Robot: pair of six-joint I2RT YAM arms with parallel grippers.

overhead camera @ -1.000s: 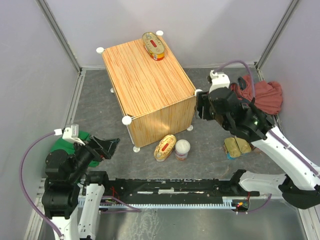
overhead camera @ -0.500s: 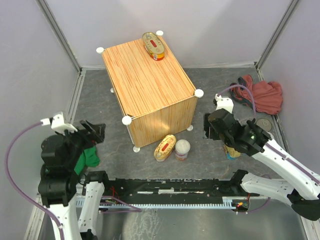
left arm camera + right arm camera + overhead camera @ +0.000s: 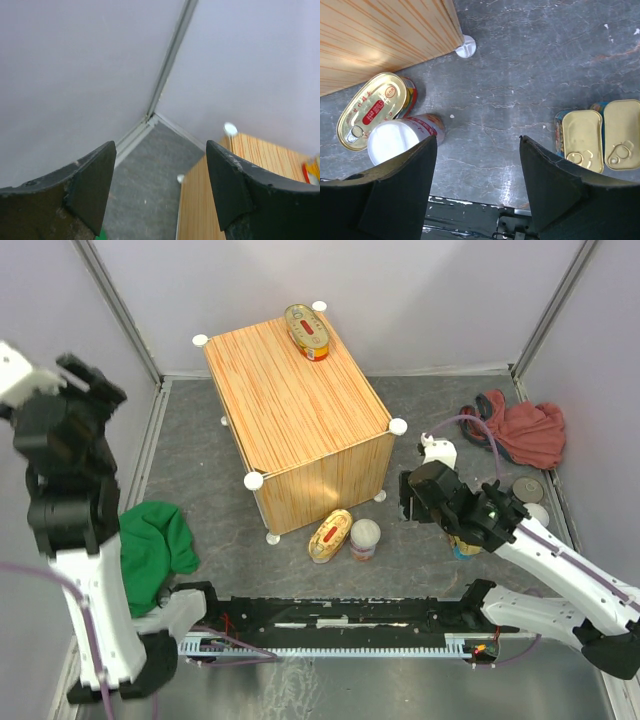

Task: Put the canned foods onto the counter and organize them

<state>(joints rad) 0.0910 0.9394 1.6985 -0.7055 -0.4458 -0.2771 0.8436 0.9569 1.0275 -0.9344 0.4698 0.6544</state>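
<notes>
Top external view: the left arm (image 3: 70, 490) stood reared up tall at the left wall, well clear of the grey floor (image 3: 200, 460), with the green cloth (image 3: 150, 545) lying by its base. Its wrist camera showed the left gripper (image 3: 160, 150) with fingers spread wide and nothing between them, aimed at the corner of the walls. The counter (image 3: 265, 152) and one white knob (image 3: 230, 129) sat low and to the right of the fingers, well apart from them. The right arm (image 3: 560, 560) reached forward and bent low over the floor, just right of the counter's near corner. The right gripper (image 3: 478, 142) pointed down, its fingers likewise wide and empty. Below and left of them an oval gold tin (image 3: 370, 110) lay by the counter's bottom edge, with a white-lidded tin (image 3: 395, 142) right beside it. To the right of the fingers two rectangular gold tins (image 3: 580, 140) lay side by side, touching. No finger touched any tin. On top of the counter, at its far edge, lay a second oval tin (image 3: 307, 331), alone. A dark round tin (image 3: 527, 489) rested on the floor near the red cloth (image 3: 525, 430).
</notes>
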